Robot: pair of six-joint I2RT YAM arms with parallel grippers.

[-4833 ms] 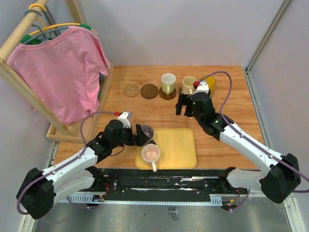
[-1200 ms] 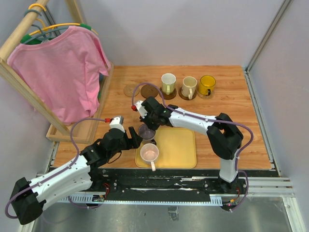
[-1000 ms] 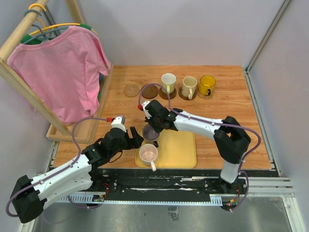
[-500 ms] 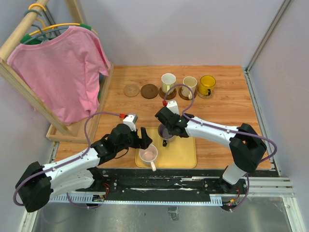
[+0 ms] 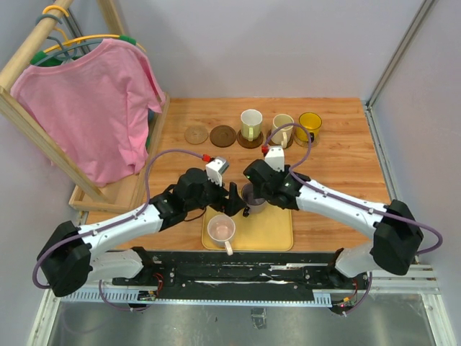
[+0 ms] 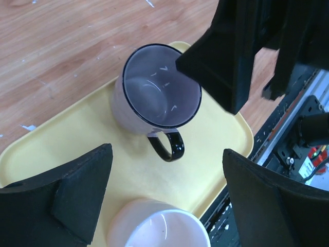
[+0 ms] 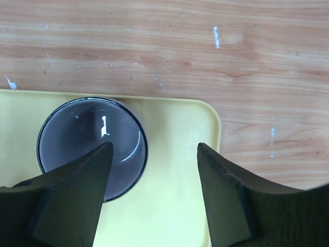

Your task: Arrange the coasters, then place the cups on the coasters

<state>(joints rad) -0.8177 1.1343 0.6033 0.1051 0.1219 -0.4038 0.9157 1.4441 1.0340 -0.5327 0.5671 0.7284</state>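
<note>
My right gripper (image 7: 154,150) hangs over the grey cup (image 6: 154,90) with its jaws apart, one finger over the cup's mouth and the other out over the tray (image 7: 177,175). Nothing is clamped. My left gripper (image 6: 167,154) is spread wide and empty just beside it, above the pink cup (image 6: 160,232). Both cups stand upright on the tray, well apart from the bare dark coaster (image 5: 222,135) and tan coaster (image 5: 196,135).

I judge the grip has just been released. I should back the right arm off next, leaving the cup on the tray, because the two arms crowd each other.

The cup looks glazed and slick, round and thin-walled, with a dark rim. The tray is smooth, with rounded corners and a low lip.
</note>
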